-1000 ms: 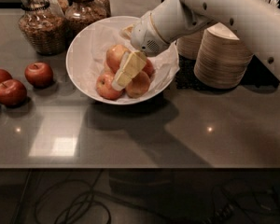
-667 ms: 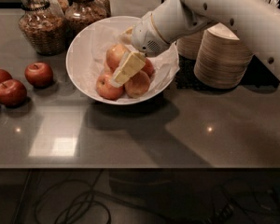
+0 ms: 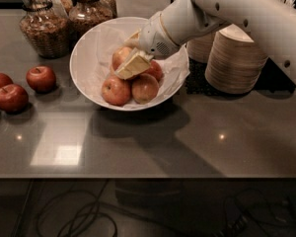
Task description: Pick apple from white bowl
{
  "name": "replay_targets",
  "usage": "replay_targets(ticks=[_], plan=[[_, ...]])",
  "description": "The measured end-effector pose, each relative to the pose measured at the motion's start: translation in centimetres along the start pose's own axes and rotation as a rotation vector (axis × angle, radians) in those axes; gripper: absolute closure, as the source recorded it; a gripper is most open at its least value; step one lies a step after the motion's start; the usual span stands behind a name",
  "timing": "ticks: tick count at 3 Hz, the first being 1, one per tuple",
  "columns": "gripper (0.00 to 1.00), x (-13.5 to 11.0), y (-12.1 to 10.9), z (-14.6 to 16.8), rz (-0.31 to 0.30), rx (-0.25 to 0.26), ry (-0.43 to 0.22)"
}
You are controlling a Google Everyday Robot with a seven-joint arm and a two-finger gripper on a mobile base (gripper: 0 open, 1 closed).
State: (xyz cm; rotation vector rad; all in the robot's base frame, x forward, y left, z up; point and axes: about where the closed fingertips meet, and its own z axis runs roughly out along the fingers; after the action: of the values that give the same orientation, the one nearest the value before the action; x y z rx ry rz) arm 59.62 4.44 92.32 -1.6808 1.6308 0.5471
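Four fruits are heaped in the white bowl on the bench, so the end effector tilts in over the rim onto the apple at the heap's back, and I honestly can't tell if it's open or gripping.

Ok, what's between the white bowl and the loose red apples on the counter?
Nothing; the camera view shows bare counter between the white bowl and the nearest red apple. The end effector hangs in the bowl, over its apple pile.
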Motion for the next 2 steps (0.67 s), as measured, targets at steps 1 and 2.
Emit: replay_targets(ticks=[1,2], plan=[[0.88,0.0,0.0,0.0,0.0,0.0,0.0],[1.0,0.0,0.0,0.0,0.0,0.0,0.0]])
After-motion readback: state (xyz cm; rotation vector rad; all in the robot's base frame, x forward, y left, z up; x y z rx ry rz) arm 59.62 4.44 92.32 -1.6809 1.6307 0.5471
